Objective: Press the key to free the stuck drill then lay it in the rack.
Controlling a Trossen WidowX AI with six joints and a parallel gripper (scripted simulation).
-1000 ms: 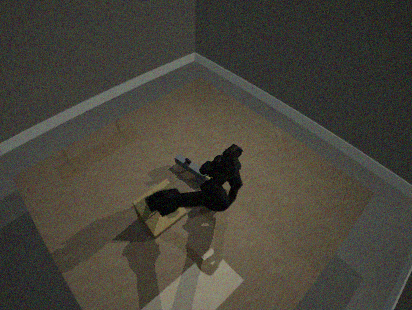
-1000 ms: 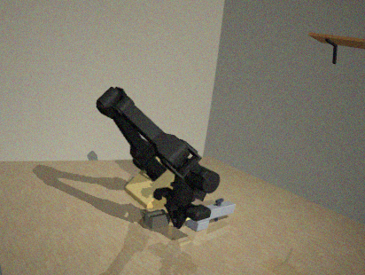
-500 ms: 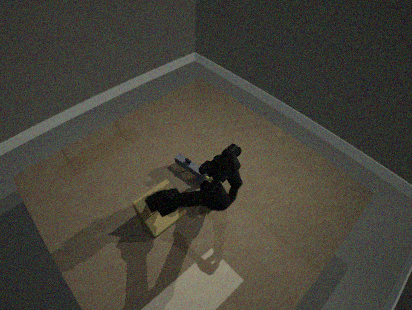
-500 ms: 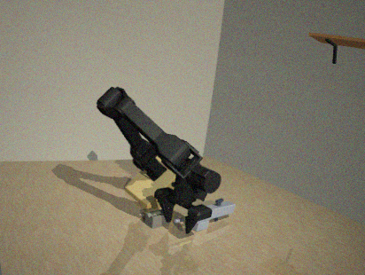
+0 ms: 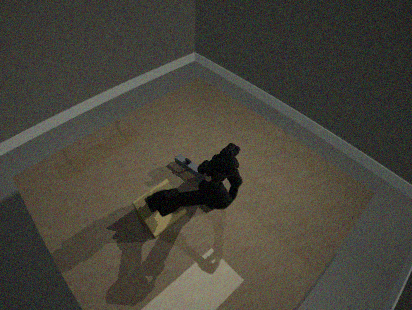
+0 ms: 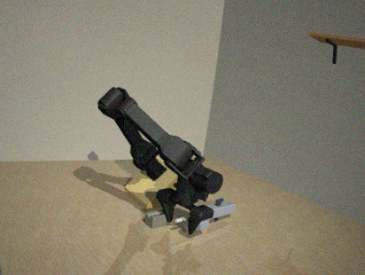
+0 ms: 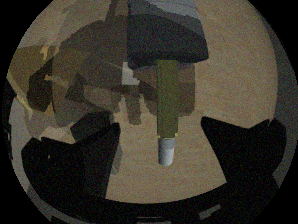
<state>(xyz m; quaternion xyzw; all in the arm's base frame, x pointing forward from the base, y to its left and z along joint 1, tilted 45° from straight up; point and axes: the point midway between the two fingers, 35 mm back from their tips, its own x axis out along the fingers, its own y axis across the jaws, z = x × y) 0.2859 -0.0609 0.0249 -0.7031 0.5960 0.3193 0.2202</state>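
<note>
A grey housing (image 5: 181,159) (image 6: 225,209) (image 7: 167,37) lies low, its near end in shadow in the wrist view. A dark knob (image 5: 187,161) (image 6: 219,201), perhaps the key, stands on it. An olive bar (image 7: 167,97) with a pale metal tip (image 6: 179,220) (image 7: 166,151) sticks out of the housing; it looks like the drill. My gripper (image 6: 180,226) (image 7: 162,124) is open and empty, its fingers apart on either side of the bar, with gaps to it. A yellow tilted box (image 5: 156,228) (image 6: 141,188) stands under the arm's base; I cannot tell whether it is the rack.
A small grey-green block (image 6: 156,220) sits just beside one finger in the exterior view. A pale flat patch (image 5: 200,284) lies at the front in the top view. A wooden shelf (image 6: 343,40) is high on the wall. The arm's shadows darken much around the box.
</note>
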